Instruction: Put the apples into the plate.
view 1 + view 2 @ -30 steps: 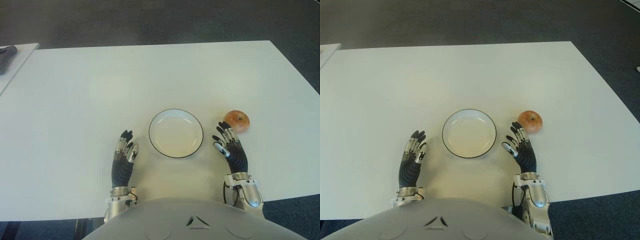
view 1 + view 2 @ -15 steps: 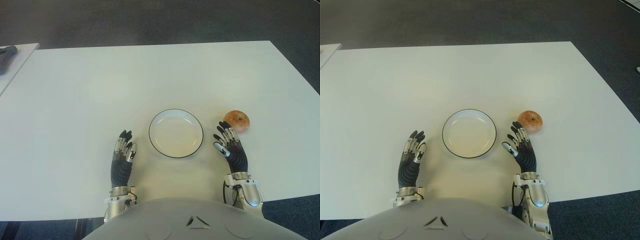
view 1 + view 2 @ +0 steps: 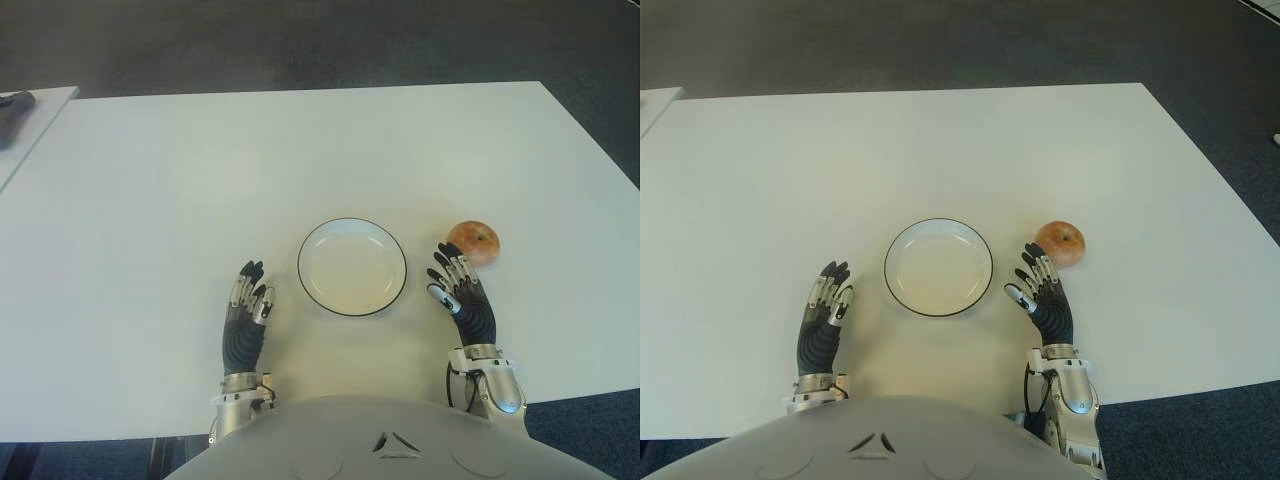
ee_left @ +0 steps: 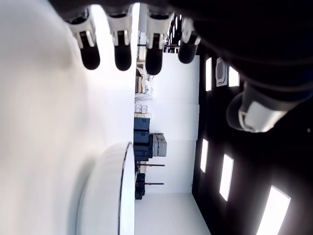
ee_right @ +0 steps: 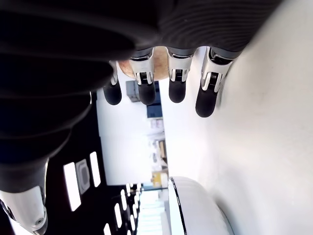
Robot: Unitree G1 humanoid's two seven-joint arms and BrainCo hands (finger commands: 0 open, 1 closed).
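A reddish-yellow apple [image 3: 473,242] sits on the white table [image 3: 200,170], just right of a white plate [image 3: 352,267] with a dark rim, which holds nothing. My right hand [image 3: 456,289] stands open between plate and apple, its fingertips a little short of the fruit and holding nothing; the apple [image 5: 157,68] peeks out behind its straight fingers in the right wrist view. My left hand [image 3: 247,304] is open on the near left of the plate, fingers straight. The plate's rim [image 4: 124,196] shows in the left wrist view.
A second pale table with a dark object [image 3: 14,104] on it shows at the far left edge. Dark carpet floor [image 3: 320,40] lies beyond the table's far edge and to the right.
The left hand has not moved. The right hand, the apple and the plate have not moved.
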